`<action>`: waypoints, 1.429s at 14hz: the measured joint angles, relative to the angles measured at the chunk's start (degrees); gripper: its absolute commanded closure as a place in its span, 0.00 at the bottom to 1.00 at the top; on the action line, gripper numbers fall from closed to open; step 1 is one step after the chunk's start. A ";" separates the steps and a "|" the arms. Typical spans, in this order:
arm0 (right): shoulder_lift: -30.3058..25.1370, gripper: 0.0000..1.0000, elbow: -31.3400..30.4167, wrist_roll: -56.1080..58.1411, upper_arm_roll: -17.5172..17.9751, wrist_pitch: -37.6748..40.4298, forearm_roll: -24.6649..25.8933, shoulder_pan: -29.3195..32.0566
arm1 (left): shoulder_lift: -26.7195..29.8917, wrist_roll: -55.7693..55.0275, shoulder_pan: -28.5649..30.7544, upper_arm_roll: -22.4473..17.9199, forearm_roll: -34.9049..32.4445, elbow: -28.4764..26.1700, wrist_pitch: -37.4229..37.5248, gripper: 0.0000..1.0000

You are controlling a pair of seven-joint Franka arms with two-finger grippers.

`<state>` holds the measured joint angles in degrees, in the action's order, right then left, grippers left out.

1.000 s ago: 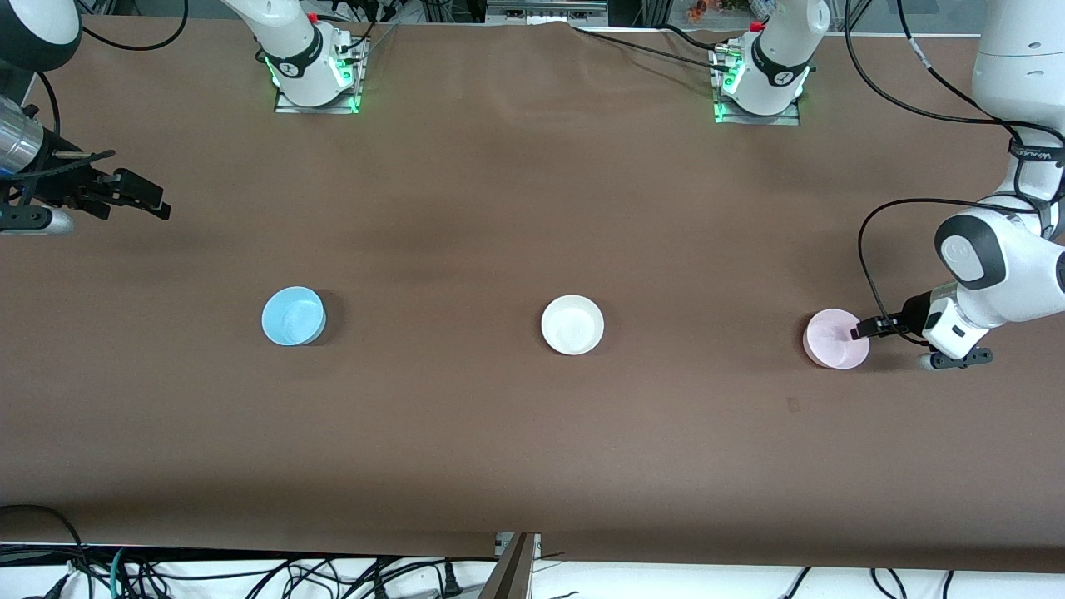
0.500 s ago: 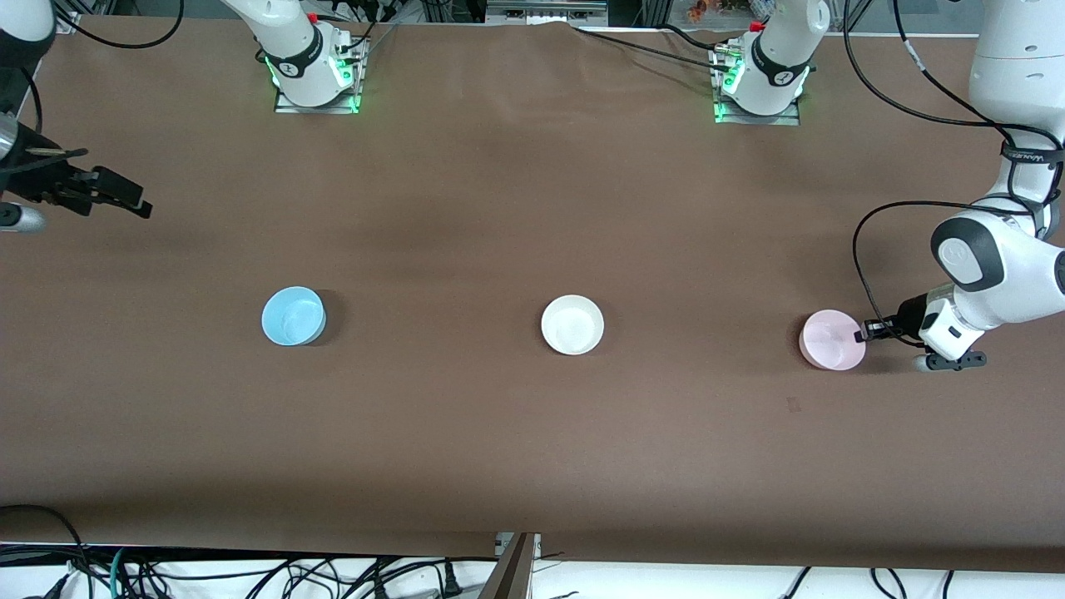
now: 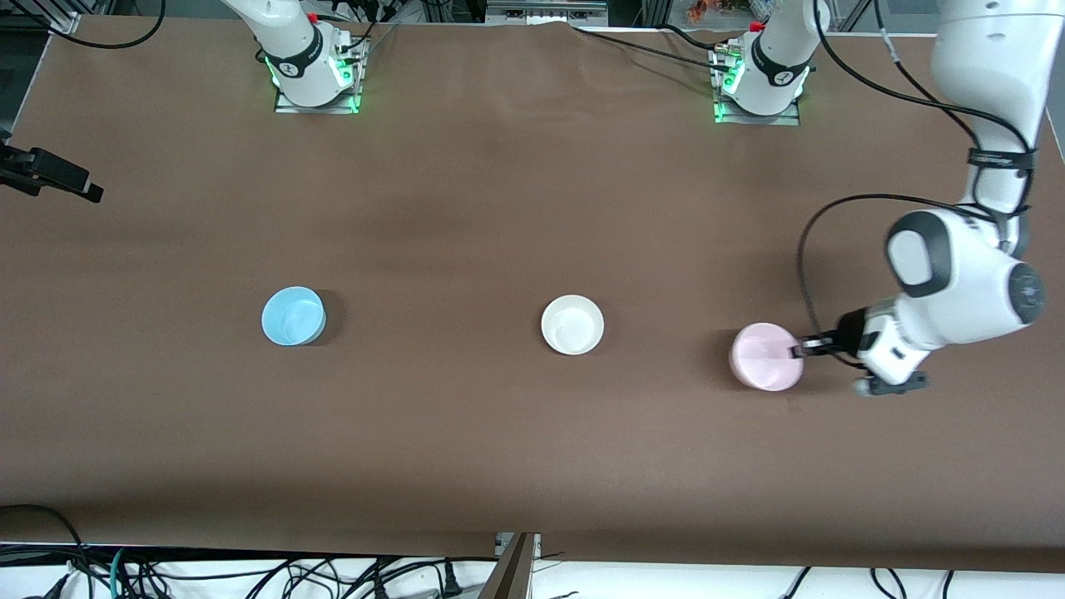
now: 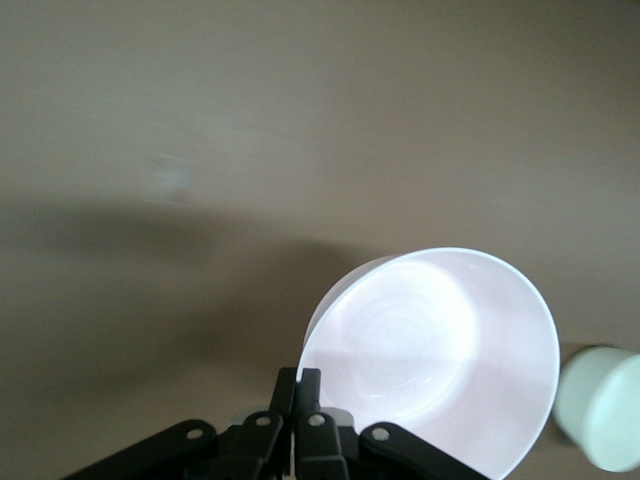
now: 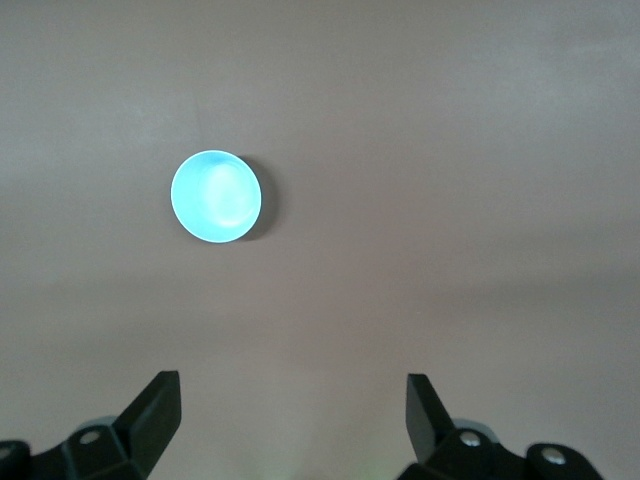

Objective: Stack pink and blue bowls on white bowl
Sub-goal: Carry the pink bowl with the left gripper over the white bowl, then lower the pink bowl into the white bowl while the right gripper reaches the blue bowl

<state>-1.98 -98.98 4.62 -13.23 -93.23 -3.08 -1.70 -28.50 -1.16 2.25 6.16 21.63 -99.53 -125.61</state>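
Left claw [image 3: 800,350] clamped on pink bowl [image 3: 764,357] rim, above table, right claw [image 5: 292,410] apart, waiting at table's edge

The right gripper [image 3: 83,187] is cut off by the front view's edge, so only its dark fingertip end shows there, and in the right wrist view its finger bases run off the frame. In the left wrist view the small round white plastic bowl [image 4: 600,408] is cropped at the edge and blurred. The pale pink round plastic bowl's [image 4: 440,350] lowest rim is also cut off there, partly hidden by the left gripper [image 4: 300,385] clamped on it.
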 measured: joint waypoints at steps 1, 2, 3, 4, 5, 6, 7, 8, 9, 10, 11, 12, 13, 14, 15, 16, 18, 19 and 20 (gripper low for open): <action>0.19 0.01 0.55 1.11 -0.06 0.02 0.00 0.00 | 0.01 -3.50 -1.55 1.75 0.00 0.28 -0.02 1.00; 0.36 0.01 1.01 2.40 -0.12 0.12 0.00 0.01 | 0.02 -7.21 -3.28 3.22 0.00 0.64 -0.06 1.00; 0.54 0.01 1.27 3.11 -0.17 0.23 0.01 0.01 | 0.01 -11.04 -5.36 4.20 0.00 1.11 -0.08 1.00; 0.78 0.01 1.42 3.41 -0.24 0.26 0.00 0.01 | -0.01 -14.58 -7.59 4.79 0.00 1.53 -0.11 1.00; 1.02 0.01 1.50 3.60 -0.31 0.26 0.01 0.01 | -0.13 -17.86 -9.82 5.41 0.00 1.79 -0.14 1.00; 1.16 0.01 1.57 3.62 -0.34 0.26 0.01 0.01 | -0.46 -20.46 -11.65 6.17 0.00 1.90 -0.49 1.00; 1.26 0.01 1.64 3.62 -0.30 0.26 0.01 -0.02 | -0.98 -22.14 -12.83 7.21 0.00 1.93 -1.48 1.00; 1.33 0.01 1.70 3.62 -0.20 0.26 0.01 -0.08 | -1.70 -23.17 -13.50 8.50 0.00 1.94 -2.91 1.00; 1.44 0.01 1.85 3.62 -0.04 0.26 0.01 -0.15 | -2.46 -23.47 -13.99 9.67 0.00 1.94 -3.95 1.00; 1.63 0.01 2.08 3.62 0.14 0.27 0.01 -0.23 | -3.22 -23.56 -14.67 10.30 0.00 1.94 -4.51 1.00; 1.81 0.01 2.26 3.62 0.25 0.27 0.01 -0.31 | -3.83 -23.59 -15.47 10.53 0.00 1.95 -4.80 1.00; 2.00 0.01 2.40 3.62 0.26 0.27 0.01 -0.36 | -4.33 -23.63 -16.28 10.55 -0.02 1.96 -4.92 1.00; 2.18 0.01 2.45 3.62 0.25 0.27 0.01 -0.36 | -4.70 -23.68 -16.87 10.56 -0.48 1.96 -4.95 1.00; 2.35 0.01 2.46 3.62 0.25 0.25 0.01 -0.36 | -5.00 -24.18 -17.20 10.55 -1.57 1.97 -4.97 1.00; 2.65 0.01 2.47 3.62 0.24 0.24 0.01 -0.36 | -5.27 -24.54 -17.27 10.54 -2.58 1.97 -5.07 1.00; 3.42 0.01 2.44 3.62 0.28 0.04 -0.03 -0.43 | -5.54 -24.60 -17.27 10.48 -3.26 1.98 -5.44 1.00; 7.32 0.01 2.25 3.62 0.68 -3.23 -0.19 -1.64 | -6.08 -24.63 -17.24 10.33 -3.96 2.00 -6.08 1.00; 10.19 0.01 2.19 3.28 0.94 -5.78 -0.32 -2.80 | -6.37 -24.63 -17.23 10.30 -4.42 2.02 -6.25 1.00; 13.05 0.01 2.18 2.04 1.11 -8.32 -0.44 -4.02 | -6.70 -24.63 -17.22 10.28 -4.79 2.04 -6.43 1.00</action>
<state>11.06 -96.80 6.66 -12.11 -101.55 -3.52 -5.73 -35.20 -25.80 -14.97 16.45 16.84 -97.49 -132.04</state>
